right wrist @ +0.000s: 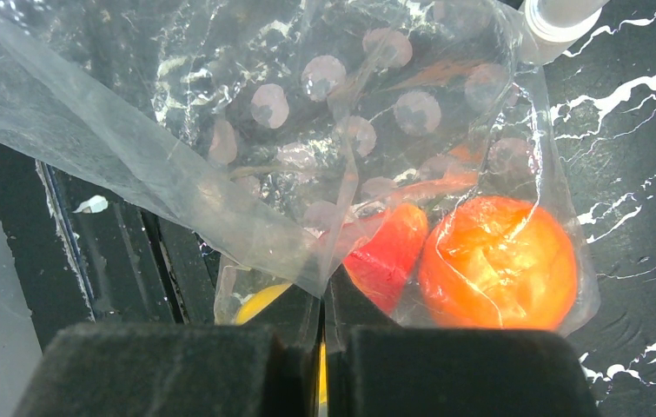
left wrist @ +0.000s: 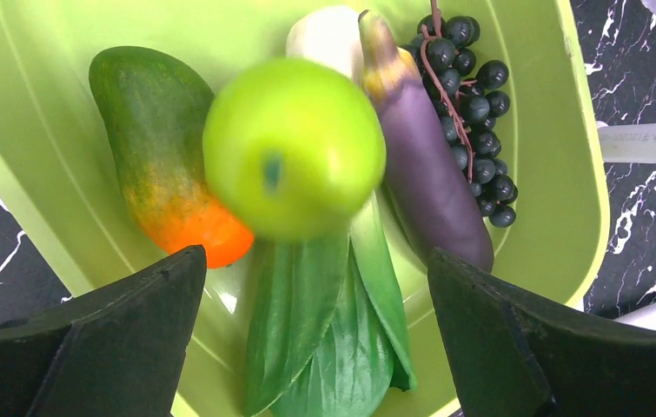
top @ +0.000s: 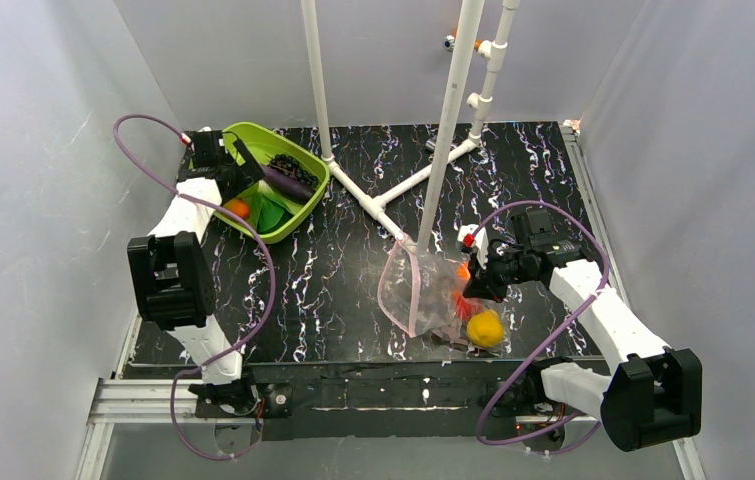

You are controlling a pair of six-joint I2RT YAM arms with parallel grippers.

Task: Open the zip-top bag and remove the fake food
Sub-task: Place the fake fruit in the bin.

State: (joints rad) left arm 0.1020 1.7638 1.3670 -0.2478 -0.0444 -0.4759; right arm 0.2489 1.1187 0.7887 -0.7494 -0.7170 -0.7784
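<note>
Bag [right wrist: 220, 130] first, since it's nearest the front edge of the bench [top: 333, 290]. It lies on its side on the right. The pink strip around its mouth seems to form an open loop facing the middle. The right tool [right wrist: 324, 339] is fully closed, pinching a fold of the clear plastic at the bag's closed end. An orange [right wrist: 498, 261] and a red piece [right wrist: 385, 256] sit just past that pinch, and a lemon [top: 485, 328] is at the near end. So the job's roughly half done by my reckoning.

Further back on the left, the left tool [left wrist: 314, 261] hangs over the green tray [left wrist: 567, 174] with its fingers spread wide and nothing in them. The apple [left wrist: 294, 148] is blurry and clear of both fingers, so I'd guess it's mid-drop. Below it are the eggplant [left wrist: 428, 174], grapes [left wrist: 476, 104], a leafy veg [left wrist: 333, 330] and a green-orange fruit [left wrist: 159, 148].

Tips for this bit:
- Let the apple settle before moving off. It's round and landing on a pile, so it could roll toward the rim.
- Lift straight up and only then swing across. The white pipe stand [top: 393, 200] sits between the tray and the bag.
- The right pinch needs to be firm on plastic only, or the bag will slide when the left tool reaches in.
- Come in low through the mouth. The lemon looks like the easiest one to grab.
</note>
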